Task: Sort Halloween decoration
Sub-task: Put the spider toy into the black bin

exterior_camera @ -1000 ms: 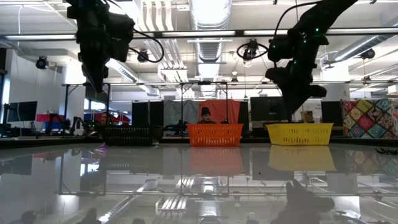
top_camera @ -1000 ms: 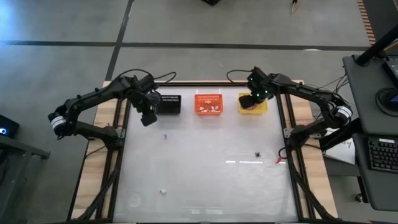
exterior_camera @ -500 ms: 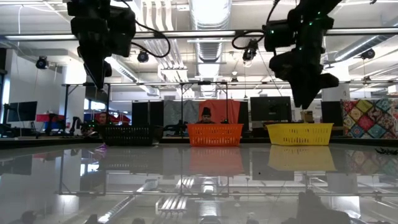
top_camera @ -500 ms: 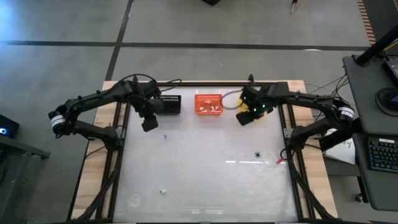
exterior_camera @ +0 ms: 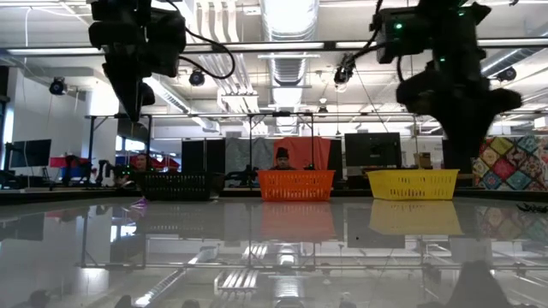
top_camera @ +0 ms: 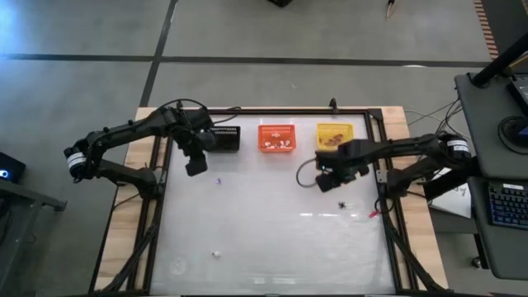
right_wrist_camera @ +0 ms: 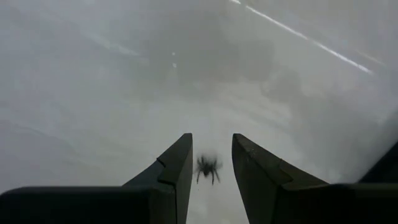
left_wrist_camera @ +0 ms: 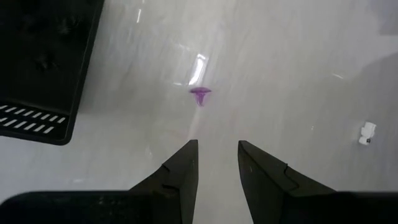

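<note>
A black spider trinket (top_camera: pixel 341 204) lies on the table right of centre; in the right wrist view the spider (right_wrist_camera: pixel 208 168) shows just beyond my fingertips. My right gripper (top_camera: pixel 327 183) hangs open and empty just left of and behind it. A purple piece (top_camera: pixel 219 180) lies near the black basket (top_camera: pixel 224 138). My left gripper (top_camera: pixel 195 167) hangs open and empty above the table to the left of the purple piece, which shows ahead of it in the left wrist view (left_wrist_camera: pixel 199 94). A white bit (top_camera: pixel 216 254) lies near the table's front.
The black basket, an orange basket (top_camera: pixel 276 137) and a yellow basket (top_camera: pixel 334 134) stand in a row at the table's far edge, the orange and yellow ones holding small pieces. A reddish piece (top_camera: pixel 371 213) lies by the right rail. A person sits in the room beyond (exterior_camera: pixel 282 158).
My right gripper has left the place over the yellow basket and gone toward the table's near edge and down, ending close to the black spider. My left gripper has gone a little toward the near edge, nearer the purple piece.
</note>
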Available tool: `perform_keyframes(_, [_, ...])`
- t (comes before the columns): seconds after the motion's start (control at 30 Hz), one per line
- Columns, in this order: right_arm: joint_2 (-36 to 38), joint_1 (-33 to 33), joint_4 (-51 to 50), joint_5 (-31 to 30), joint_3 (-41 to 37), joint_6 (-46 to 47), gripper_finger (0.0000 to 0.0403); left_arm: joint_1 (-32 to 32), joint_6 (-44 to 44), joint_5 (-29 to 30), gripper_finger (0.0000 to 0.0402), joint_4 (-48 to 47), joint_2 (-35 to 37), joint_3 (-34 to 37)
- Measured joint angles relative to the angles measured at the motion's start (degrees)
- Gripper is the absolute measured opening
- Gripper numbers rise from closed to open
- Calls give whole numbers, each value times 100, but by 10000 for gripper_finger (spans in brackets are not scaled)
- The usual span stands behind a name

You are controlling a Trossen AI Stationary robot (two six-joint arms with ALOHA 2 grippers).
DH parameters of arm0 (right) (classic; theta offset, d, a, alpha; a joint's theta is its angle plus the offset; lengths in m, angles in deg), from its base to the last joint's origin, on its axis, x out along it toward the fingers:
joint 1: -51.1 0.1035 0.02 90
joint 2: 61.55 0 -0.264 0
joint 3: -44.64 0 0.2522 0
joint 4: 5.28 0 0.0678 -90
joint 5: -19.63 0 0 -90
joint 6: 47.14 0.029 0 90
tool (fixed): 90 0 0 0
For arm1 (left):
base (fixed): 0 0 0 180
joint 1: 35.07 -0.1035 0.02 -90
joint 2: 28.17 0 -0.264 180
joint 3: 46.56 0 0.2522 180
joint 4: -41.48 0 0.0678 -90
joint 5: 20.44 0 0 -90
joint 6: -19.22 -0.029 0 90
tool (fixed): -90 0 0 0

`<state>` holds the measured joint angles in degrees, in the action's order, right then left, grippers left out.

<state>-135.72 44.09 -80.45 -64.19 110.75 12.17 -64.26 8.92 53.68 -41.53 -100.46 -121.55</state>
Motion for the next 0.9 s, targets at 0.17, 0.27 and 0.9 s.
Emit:
perform_keyframes(0.17, [0, 674, -7, 225, -327, 871, 105, 0, -140, 2, 95, -40, 1, 0])
perform_keyframes(0.27, [0, 1069, -7, 371, -620, 1490, 105, 0, -142, 2, 95, -38, 2, 0])
perform_keyframes(0.9, [-4, 1876, 1426, 131, -1670, 2823, 105, 0, -103, 2, 95, -39, 4, 0])
